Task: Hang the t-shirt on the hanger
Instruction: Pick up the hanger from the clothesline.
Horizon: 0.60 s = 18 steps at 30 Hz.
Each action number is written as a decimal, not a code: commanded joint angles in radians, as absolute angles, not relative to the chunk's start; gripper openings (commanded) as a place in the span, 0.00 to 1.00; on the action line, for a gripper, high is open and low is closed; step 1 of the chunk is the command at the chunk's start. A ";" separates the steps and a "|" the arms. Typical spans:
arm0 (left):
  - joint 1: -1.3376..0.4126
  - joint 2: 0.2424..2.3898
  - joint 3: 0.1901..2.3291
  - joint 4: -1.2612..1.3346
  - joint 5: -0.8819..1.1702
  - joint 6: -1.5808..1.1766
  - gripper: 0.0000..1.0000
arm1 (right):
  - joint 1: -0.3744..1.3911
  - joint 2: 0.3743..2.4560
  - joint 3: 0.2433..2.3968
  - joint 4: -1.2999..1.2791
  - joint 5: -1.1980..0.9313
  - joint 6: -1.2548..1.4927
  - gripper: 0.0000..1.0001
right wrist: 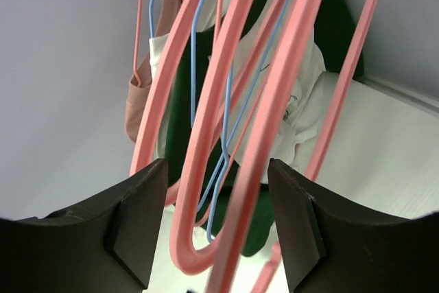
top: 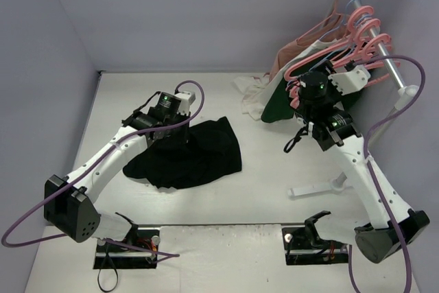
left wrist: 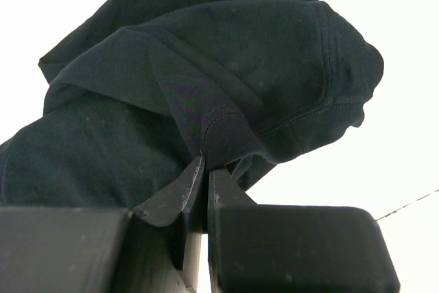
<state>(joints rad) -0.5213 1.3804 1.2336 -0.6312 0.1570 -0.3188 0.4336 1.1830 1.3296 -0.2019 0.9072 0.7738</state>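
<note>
**Top external.** The t-shirt (top: 195, 154) lies bunched on the table (top: 274, 162), left of centre. The left gripper (top: 159, 130) sits at its upper left edge. The right gripper (top: 310, 92) is up among the pink hangers (top: 360, 32) on the rail (top: 387, 63) at the right rear, well apart from the shirt. The left arm is nearer the shirt and the right arm nearer the rack.

**Left wrist.** The left gripper (left wrist: 206, 168) is pinched closed on a fold of the t-shirt (left wrist: 226, 66) near a hemmed edge. The rest of the cloth spreads away beyond the fingertips.

**Right wrist.** The right gripper (right wrist: 216, 176) stands wide and grips nothing. The hanger (right wrist: 260, 162) hangs between its fingers, its limbs running lengthwise away from the camera. A blue hanger (right wrist: 195, 66) hangs alongside, with a green garment (right wrist: 180, 101) behind. Closing here would likely catch more than one frame.
</note>
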 commanded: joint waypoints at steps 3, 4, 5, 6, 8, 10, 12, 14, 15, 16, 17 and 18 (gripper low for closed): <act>-0.514 1.356 1.285 -0.612 0.167 -0.341 0.00 | 0.437 1.254 1.422 -0.153 1.067 0.776 0.54; -0.514 1.353 1.283 -0.611 0.167 -0.341 0.00 | 0.436 1.257 1.423 -0.153 1.072 0.774 0.52; -0.514 1.350 1.281 -0.611 0.167 -0.341 0.00 | 0.436 1.260 1.422 -0.153 1.076 0.771 0.50; -0.514 1.348 1.279 -0.612 0.167 -0.342 0.00 | 0.436 1.261 1.418 -0.154 1.078 0.769 0.49; -0.514 1.347 1.274 -0.612 0.167 -0.342 0.00 | 0.436 1.256 1.407 -0.154 1.081 0.768 0.46; -0.514 1.348 1.272 -0.612 0.164 -0.341 0.00 | 0.436 1.244 1.394 -0.155 1.087 0.759 0.43; -0.514 1.348 1.273 -0.611 0.167 -0.342 0.00 | 0.430 1.234 1.375 -0.154 1.098 0.755 0.36; -0.514 1.350 1.272 -0.611 0.169 -0.339 0.00 | 0.421 1.217 1.349 -0.156 1.098 0.755 0.29; -0.514 1.352 1.274 -0.611 0.169 -0.337 0.00 | 0.420 1.210 1.342 -0.157 1.098 0.756 0.27; -0.514 1.353 1.275 -0.612 0.169 -0.334 0.00 | 0.420 1.205 1.336 -0.158 1.097 0.754 0.25; -0.514 1.354 1.278 -0.612 0.170 -0.332 0.00 | 0.418 1.200 1.329 -0.160 1.096 0.749 0.24; -0.514 1.355 1.280 -0.612 0.171 -0.331 0.00 | 0.416 1.195 1.322 -0.163 1.096 0.745 0.23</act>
